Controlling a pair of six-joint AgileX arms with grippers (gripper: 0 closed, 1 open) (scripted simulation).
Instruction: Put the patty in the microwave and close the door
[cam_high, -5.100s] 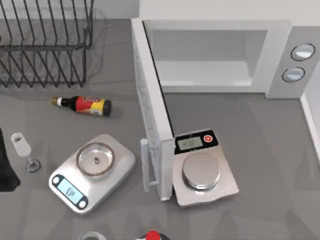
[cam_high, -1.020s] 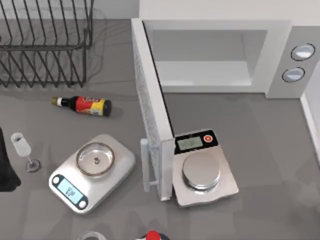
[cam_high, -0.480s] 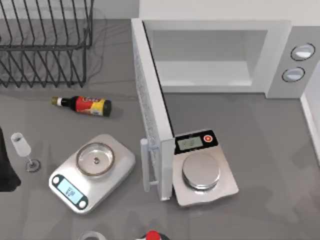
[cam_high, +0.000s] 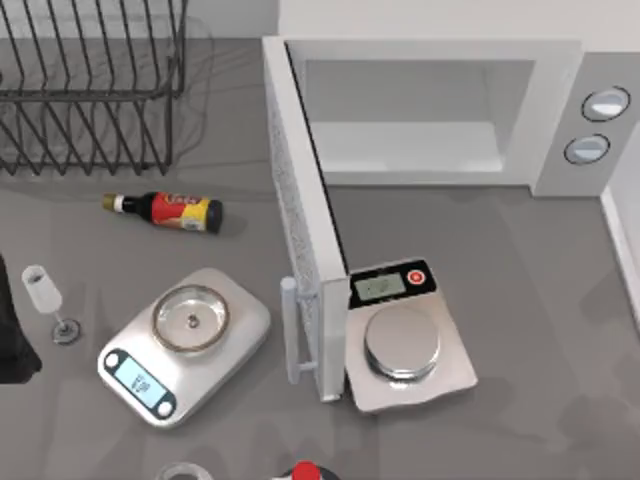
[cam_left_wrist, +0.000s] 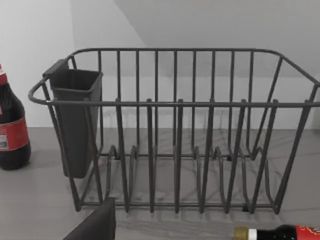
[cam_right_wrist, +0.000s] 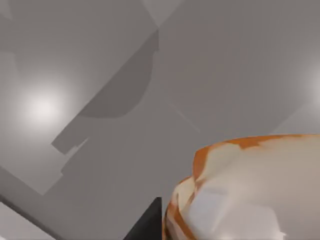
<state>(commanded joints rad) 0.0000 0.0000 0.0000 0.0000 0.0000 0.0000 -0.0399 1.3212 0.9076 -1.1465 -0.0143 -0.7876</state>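
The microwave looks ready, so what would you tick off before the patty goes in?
1. Door swung open: ok.
2. Cavity of the microwave free of things: ok.
3. Patty close under the right wrist camera: ok.
4. Right pincer's hold on the patty: ok.
5. Scale standing against the open door, in the way of closing: not ok.
6. Bottle lying apart from the door: ok.

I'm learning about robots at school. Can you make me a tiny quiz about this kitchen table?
1. True or false: the door of the microwave stands open.
2. How many scales are on the table?
3. What lies between the wire rack and the left-hand scale: A a spoon, B a bottle, C a plate?

Key: 1 true. 2 two; the other scale is beside the door. 3 B.
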